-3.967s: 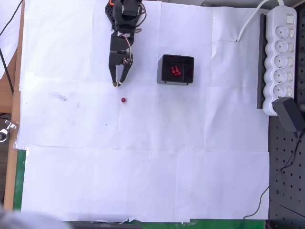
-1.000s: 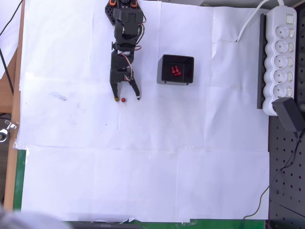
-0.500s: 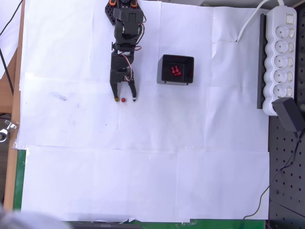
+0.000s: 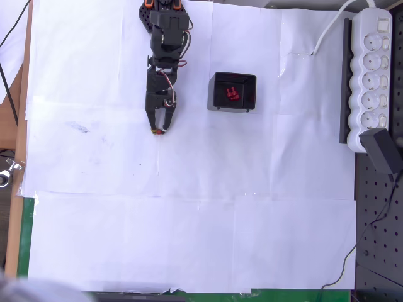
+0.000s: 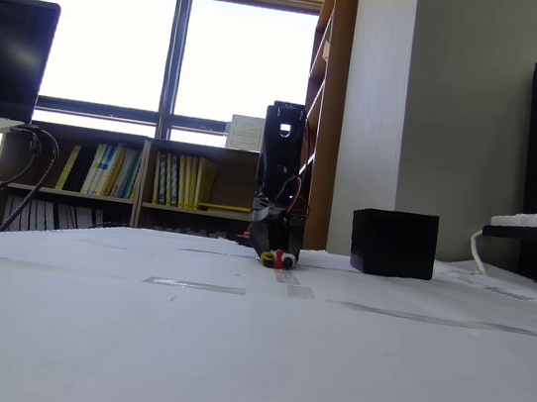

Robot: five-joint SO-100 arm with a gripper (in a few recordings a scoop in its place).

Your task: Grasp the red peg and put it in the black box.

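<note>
On the white paper-covered table [image 4: 189, 220], the arm's gripper [image 4: 160, 130] pinches the red peg [image 4: 161, 131] between its fingertips, low at the surface. The black box [image 4: 232, 92], holding other red pegs [image 4: 231, 94], sits nearby to the right in the overhead view.

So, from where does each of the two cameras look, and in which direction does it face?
Overhead view: sits above the table, looks straight down on the white paper; shows the arm from the picture's top edge to the fingers, closed on the red peg, with the black box to its right.
Fixed view: sits low at table height, looks level across the paper toward the windows; shows the arm front-on, fingers down at the peg.
Both share the arm, the peg, the box and the paper.
</note>
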